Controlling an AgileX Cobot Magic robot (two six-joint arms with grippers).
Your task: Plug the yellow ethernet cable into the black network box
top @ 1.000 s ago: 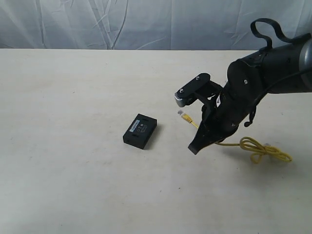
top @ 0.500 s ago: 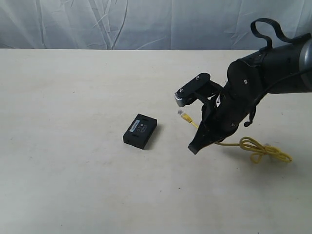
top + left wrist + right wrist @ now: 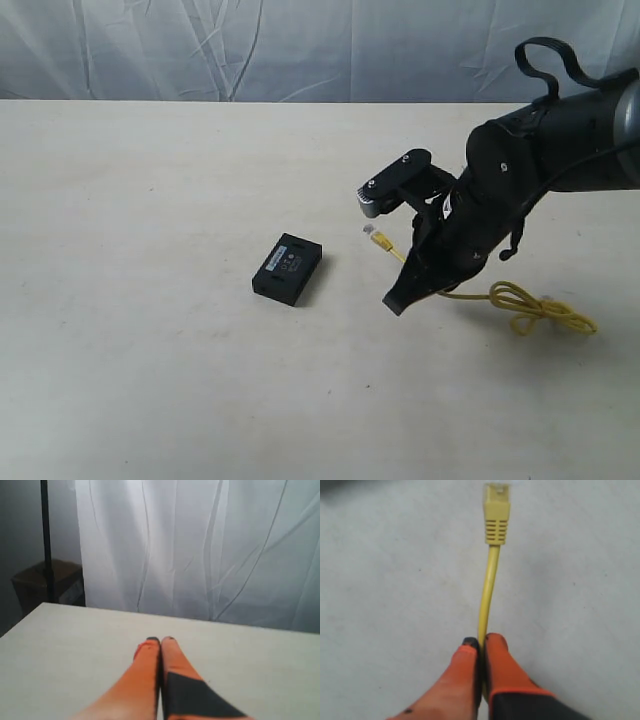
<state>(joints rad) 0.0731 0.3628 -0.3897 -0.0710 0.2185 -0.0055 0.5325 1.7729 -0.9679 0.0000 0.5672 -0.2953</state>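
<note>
Nothing readable here, tbh. The black network box [image 3: 288,268] on the counter has a pale label strip [image 3: 272,260] along one edge of its top face, plus a few tiny pale marks beside it. It's all way too small and blurry in the exterior view to make out any letters, numbers or a brand. Neither wrist view shows any writing.
</note>
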